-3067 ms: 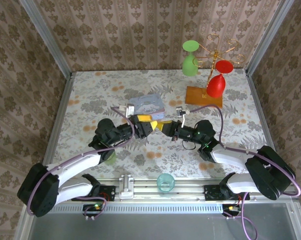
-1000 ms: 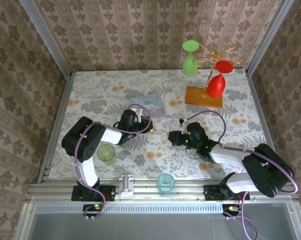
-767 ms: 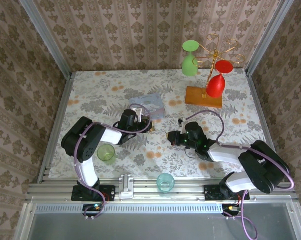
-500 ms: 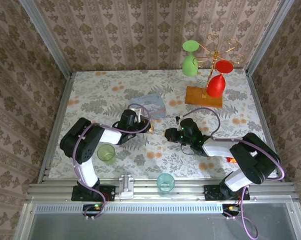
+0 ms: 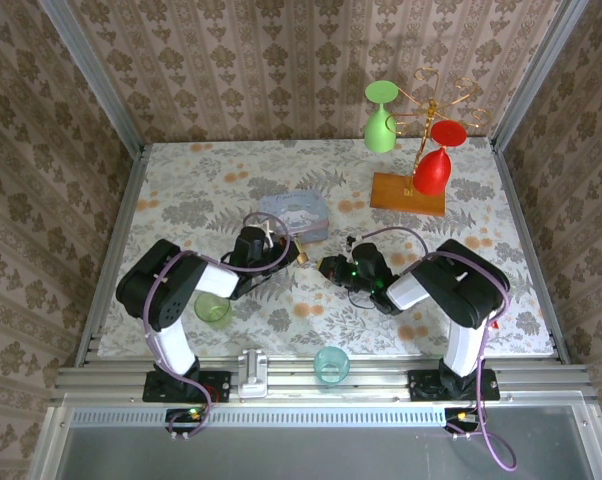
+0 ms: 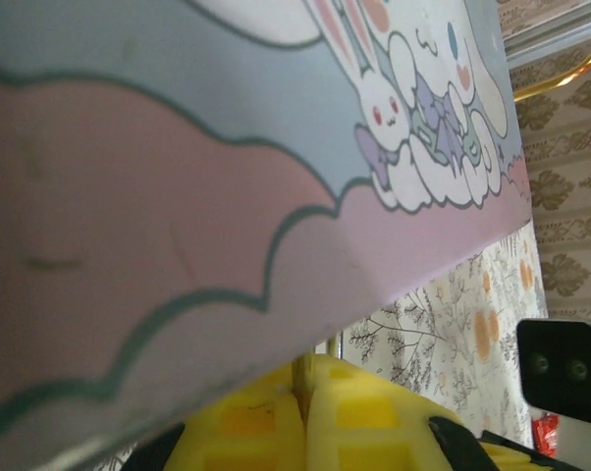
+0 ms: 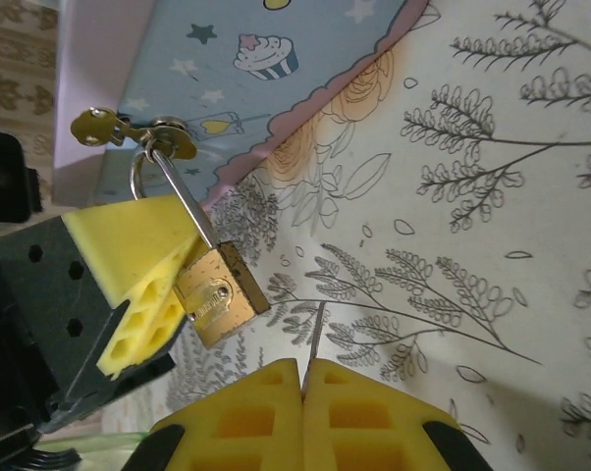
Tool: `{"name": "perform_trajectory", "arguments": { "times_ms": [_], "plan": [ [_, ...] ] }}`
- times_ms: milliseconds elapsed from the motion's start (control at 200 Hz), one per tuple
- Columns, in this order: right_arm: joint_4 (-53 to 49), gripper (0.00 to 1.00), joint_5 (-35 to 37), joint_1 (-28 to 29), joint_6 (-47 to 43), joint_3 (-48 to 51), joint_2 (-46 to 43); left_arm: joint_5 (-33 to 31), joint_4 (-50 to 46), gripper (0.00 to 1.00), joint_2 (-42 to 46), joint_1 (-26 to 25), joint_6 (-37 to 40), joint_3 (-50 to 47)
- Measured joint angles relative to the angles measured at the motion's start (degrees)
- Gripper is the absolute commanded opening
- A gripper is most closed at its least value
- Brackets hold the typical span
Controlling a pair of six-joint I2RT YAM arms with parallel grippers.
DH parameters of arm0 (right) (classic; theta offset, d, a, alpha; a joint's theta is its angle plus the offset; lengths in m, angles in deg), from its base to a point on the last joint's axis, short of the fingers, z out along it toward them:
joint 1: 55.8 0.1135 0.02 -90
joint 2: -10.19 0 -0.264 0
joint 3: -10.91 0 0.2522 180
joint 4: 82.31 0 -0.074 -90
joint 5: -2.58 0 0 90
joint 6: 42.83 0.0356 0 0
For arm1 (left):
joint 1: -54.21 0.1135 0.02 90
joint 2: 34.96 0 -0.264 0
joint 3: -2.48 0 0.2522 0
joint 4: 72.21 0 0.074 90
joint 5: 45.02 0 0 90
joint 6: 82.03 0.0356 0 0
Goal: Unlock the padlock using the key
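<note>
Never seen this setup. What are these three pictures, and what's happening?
A left robot arm and a right one are bolted at the near edge. One picture looks down from above; the other two come from a camera on each wrist. On the floral cloth are a cartoon tin, a green cup, a teal cup and a rack of glasses. A brass padlock hangs from the tin's hasp, pinched by the left fingers. The right fingers are shut, seemingly on the thin key.
</note>
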Motion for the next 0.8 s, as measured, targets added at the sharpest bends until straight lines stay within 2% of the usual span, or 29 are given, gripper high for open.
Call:
{"name": "perform_trajectory", "arguments": {
  "times_ms": [270,485,800],
  "plan": [
    [14.1,0.00,-4.3,-0.1,1.1,3.8,5.3,-0.7,4.8,0.00,0.0,0.0,-5.3,-1.3],
    [16.7,0.00,-7.5,-0.3,-0.6,4.4,4.0,-0.7,9.5,0.00,-0.7,0.0,-9.0,-1.9],
    [18.5,0.00,-8.6,-0.7,-1.3,4.4,1.1,-1.0,13.4,0.00,-1.3,0.0,-11.6,-2.8]
  ]
}}
